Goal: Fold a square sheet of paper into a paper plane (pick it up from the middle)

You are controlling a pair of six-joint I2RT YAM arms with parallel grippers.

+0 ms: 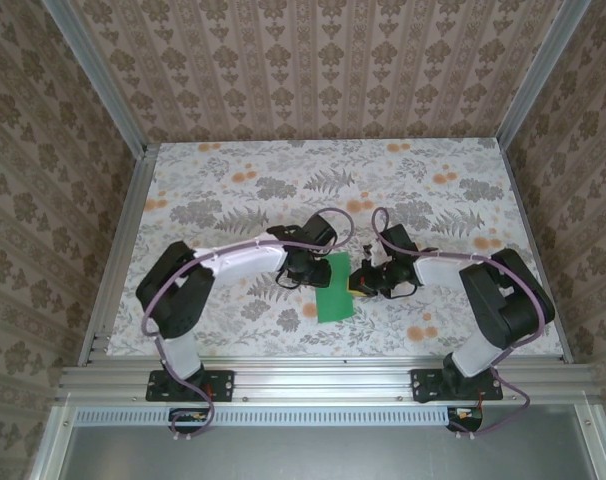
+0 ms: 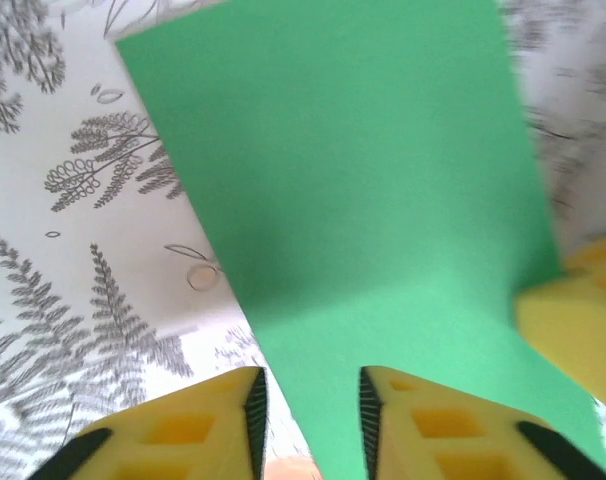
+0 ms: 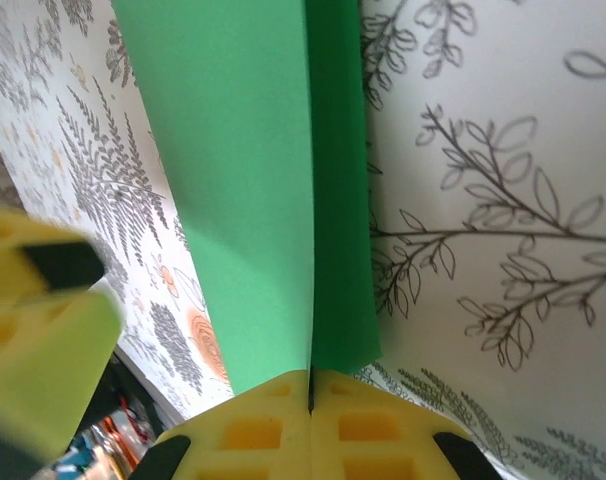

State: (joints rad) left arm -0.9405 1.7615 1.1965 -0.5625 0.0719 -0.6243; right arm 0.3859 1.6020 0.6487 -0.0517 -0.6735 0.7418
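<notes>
Square sheet of paper (image 1: 334,288) lies at mid surface (image 1: 283,180) toward near edge, creased lengthwise. Right end effector (image 3: 310,395) clenched on paper at crease. Left end effector (image 2: 311,415) released, fingers apart over opposite edge. Likely early fold; next move calls for aligning edges and pressing crease flat.

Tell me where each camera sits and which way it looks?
Top external: above and behind, looking down on the table; left arm and right arm show, bases included.
Left wrist: on the left arm, looking past the open left gripper onto the green paper.
Right wrist: on the right arm, looking past the right gripper, shut on the paper.
Both wrist views share the paper.
</notes>
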